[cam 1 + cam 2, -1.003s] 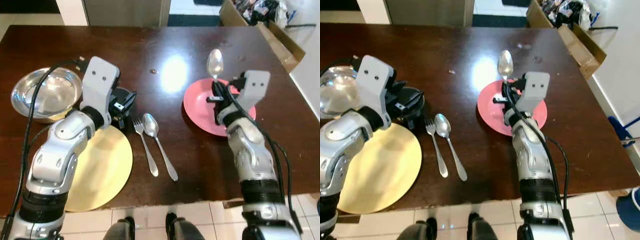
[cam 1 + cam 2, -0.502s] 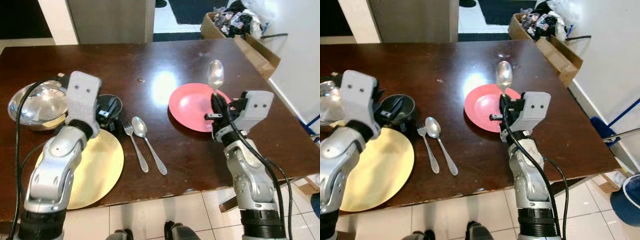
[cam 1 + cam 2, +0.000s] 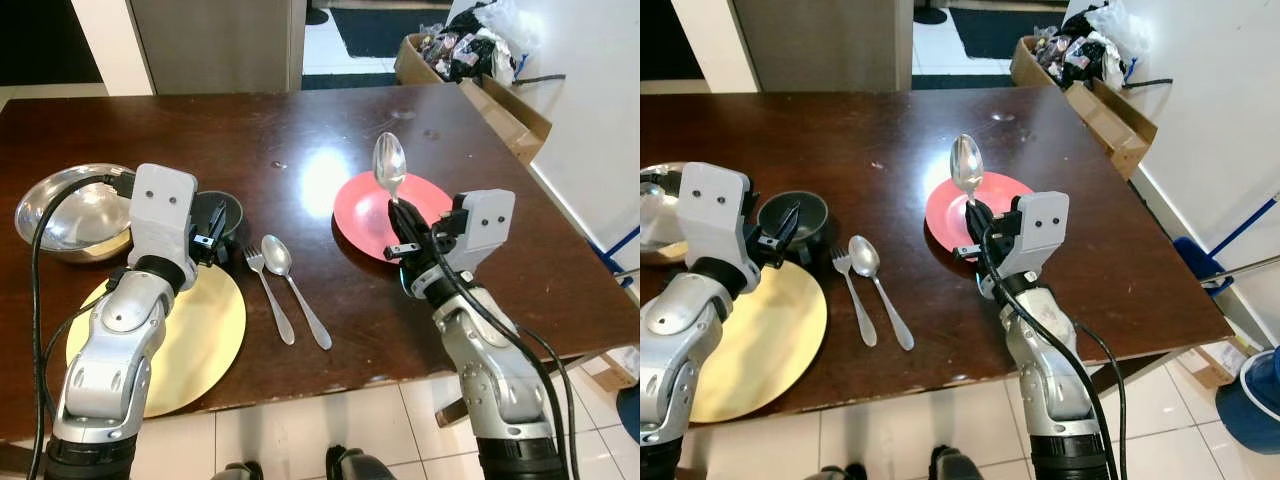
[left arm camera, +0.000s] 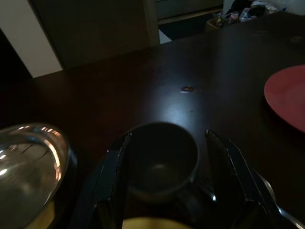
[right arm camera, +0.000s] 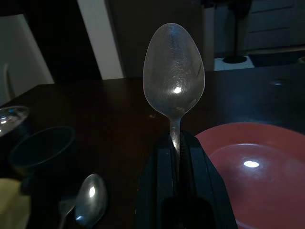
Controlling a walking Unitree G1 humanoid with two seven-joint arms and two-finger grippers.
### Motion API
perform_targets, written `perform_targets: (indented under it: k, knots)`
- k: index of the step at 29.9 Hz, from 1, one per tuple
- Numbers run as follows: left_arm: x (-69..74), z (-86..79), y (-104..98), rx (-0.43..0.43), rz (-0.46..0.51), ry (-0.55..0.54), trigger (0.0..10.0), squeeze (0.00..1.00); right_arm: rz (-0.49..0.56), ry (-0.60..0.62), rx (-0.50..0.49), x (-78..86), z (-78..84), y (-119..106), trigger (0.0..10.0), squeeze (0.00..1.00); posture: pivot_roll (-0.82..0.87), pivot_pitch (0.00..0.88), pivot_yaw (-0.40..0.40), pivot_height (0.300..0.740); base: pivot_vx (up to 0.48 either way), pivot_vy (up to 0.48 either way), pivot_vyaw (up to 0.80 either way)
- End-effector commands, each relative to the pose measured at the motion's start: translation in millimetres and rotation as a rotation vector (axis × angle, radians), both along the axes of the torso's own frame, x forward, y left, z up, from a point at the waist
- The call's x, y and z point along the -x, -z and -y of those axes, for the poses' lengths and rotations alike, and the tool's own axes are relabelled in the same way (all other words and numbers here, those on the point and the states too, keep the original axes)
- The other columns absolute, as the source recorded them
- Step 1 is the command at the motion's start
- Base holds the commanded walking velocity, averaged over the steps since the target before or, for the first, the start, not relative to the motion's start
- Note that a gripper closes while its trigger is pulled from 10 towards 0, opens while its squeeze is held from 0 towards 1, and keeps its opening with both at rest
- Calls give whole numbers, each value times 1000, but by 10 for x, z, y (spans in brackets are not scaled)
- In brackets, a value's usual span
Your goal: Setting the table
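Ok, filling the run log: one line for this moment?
right gripper: shut on spoon, upright over red plate | left gripper: open around dark cup

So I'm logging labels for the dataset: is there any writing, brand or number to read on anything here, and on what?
None can be read: the plates, bowls, cutlery and table are plain.
Whatever is printed on the packets in the cardboard box is too small and blurred.

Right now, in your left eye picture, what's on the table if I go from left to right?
Silver bowl → yellow plate → fork → spoon → red plate
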State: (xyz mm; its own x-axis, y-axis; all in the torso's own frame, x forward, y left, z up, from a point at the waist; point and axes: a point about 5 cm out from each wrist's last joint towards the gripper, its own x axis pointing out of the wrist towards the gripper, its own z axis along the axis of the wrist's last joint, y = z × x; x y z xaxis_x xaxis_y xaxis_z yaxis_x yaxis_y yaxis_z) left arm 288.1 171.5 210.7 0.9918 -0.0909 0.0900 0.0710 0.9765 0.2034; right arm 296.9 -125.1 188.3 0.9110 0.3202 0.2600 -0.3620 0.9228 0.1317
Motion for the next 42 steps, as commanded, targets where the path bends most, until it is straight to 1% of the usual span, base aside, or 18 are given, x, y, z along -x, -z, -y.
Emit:
perform_targets:
  k: [1, 9, 15, 42]
  knots:
    - [20, 4, 50, -12, -11, -4, 10000, 0, -9, -20, -18, 41, -12, 9, 10000, 0, -67, 43, 14, 740, -461, 0, 0]
    - [33, 14, 44, -12, -5, -3, 10000, 0, 2, -67, -89, 81, -111, -76, 10000, 0, -60, 52, 15, 740, -480, 0, 0]
    - [31, 21, 36, -13, -2, -2, 10000, 0, 5, -90, -121, 93, -138, -106, 10000, 0, -60, 52, 15, 740, -480, 0, 0]
    - [25, 37, 25, -13, -1, 3, 10000, 0, -17, -107, -132, 106, -156, -105, 10000, 0, -52, 61, 16, 740, -478, 0, 0]
